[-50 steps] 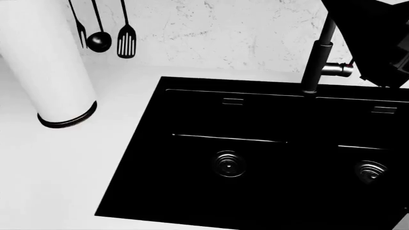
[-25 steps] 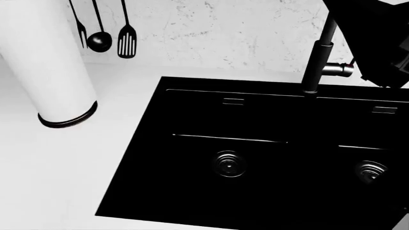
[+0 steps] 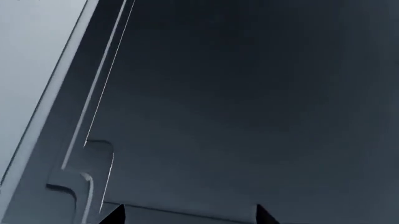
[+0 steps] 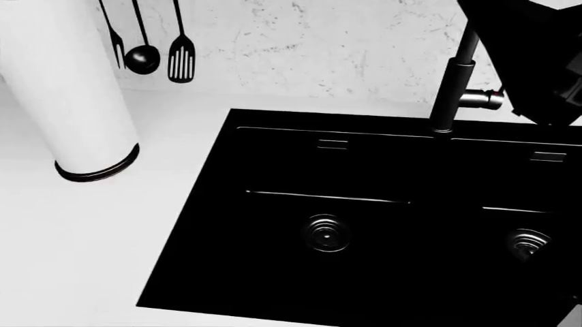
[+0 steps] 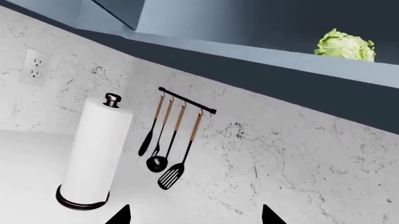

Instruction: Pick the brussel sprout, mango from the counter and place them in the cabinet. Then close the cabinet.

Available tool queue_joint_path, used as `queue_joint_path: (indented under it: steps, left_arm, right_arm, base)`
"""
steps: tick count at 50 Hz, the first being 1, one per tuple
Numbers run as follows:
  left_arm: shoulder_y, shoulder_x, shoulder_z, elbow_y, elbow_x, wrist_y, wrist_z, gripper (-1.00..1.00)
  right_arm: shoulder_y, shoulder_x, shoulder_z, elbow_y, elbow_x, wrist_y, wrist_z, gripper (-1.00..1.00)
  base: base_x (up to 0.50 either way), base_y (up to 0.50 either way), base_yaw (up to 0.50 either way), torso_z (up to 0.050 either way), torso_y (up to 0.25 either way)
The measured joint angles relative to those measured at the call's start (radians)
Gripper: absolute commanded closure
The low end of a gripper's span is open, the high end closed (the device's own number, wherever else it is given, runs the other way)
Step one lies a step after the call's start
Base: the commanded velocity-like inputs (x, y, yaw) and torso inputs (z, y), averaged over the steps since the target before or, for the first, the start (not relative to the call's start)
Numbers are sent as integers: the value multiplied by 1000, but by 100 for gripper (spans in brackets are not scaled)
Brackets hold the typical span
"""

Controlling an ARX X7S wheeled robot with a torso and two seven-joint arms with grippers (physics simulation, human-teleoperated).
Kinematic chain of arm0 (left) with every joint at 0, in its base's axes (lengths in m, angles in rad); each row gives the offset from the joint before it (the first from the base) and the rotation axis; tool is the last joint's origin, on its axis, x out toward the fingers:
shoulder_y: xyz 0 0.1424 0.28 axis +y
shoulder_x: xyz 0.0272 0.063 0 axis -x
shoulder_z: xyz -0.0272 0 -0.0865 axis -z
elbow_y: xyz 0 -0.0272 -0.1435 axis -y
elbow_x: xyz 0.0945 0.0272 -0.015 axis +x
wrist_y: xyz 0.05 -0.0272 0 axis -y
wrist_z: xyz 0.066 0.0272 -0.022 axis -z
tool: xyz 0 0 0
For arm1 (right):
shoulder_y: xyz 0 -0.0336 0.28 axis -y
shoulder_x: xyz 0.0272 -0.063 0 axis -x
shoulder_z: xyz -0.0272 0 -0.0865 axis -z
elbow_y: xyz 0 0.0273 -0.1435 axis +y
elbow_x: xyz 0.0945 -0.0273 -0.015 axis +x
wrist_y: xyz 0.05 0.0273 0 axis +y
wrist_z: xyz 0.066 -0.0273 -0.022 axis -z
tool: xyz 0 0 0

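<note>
The brussel sprout [image 5: 345, 45], a pale green leafy ball, sits on the shelf of the open cabinet [image 5: 249, 51] above the marbled wall, far ahead of my right gripper [image 5: 194, 217]. That gripper is open with nothing between its tips. My left gripper [image 3: 190, 217] is also open and empty, facing a dark blue-grey panel [image 3: 249, 93] close up. The mango is out of view. The white counter [image 4: 82, 245] shows in the head view, with neither fruit on it. Neither gripper shows there; a black arm part [image 4: 536, 54] fills the top right corner.
A black double-basin sink [image 4: 382, 225] is set in the counter, with a dark faucet [image 4: 450, 88] behind it. A paper towel roll [image 4: 64, 88] stands at the left. Hanging utensils [image 4: 150, 48] and a wall outlet [image 5: 35, 67] are on the marbled wall.
</note>
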Motion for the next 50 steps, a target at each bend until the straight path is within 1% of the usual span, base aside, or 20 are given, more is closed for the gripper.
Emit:
queue_joint_path:
  steps: [20, 32, 50]
  left_arm:
    - [-123, 85, 133, -197, 154, -72, 209, -100]
    - [-185, 153, 216, -338, 234, -81, 303, -100]
    - [-253, 256, 308, -541, 333, -62, 410, -100]
  right_arm:
    - [-12, -1, 6, -3, 1, 0, 0, -100]
    - [-33, -5, 12, -10, 3, 0, 0, -100]
    - [-111, -16, 38, -39, 7, 0, 0, -100]
  base:
    - [0, 0, 0, 1, 1]
    - [0, 0, 0, 0, 0]
    - [1, -2, -3, 1, 0]
